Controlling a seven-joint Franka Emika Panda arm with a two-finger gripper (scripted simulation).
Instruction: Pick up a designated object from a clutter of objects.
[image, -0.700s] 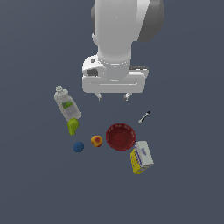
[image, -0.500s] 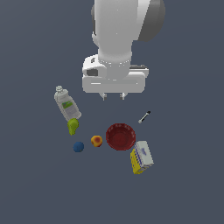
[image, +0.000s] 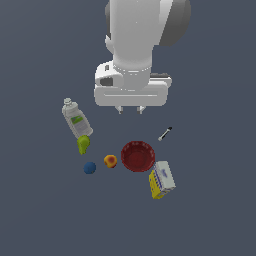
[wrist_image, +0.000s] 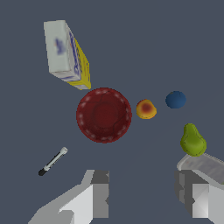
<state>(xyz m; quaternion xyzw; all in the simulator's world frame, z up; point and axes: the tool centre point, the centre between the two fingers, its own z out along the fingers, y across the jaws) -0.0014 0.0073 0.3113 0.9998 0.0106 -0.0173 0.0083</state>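
Note:
The dark red ribbed bowl (image: 138, 156) sits upright in the middle of the clutter, and it is centred in the wrist view (wrist_image: 104, 115). My gripper (image: 130, 111) hangs above and behind the bowl, apart from it, open and empty. In the wrist view its fingers (wrist_image: 94, 197) show with a wide gap between them, and the gripper (wrist_image: 144, 194) holds nothing.
Around the bowl lie a yellow-white box (image: 162, 180) (wrist_image: 65, 52), an orange ball (image: 110, 161) (wrist_image: 146, 109), a blue ball (image: 89, 168) (wrist_image: 176, 99), a green pear (image: 83, 144) (wrist_image: 192, 141), a white bottle with green label (image: 76, 120) and a small marker (image: 165, 134) (wrist_image: 52, 161).
The two fingertips stand closer together than in the earliest frame. The hand has barely shifted. No object has moved.

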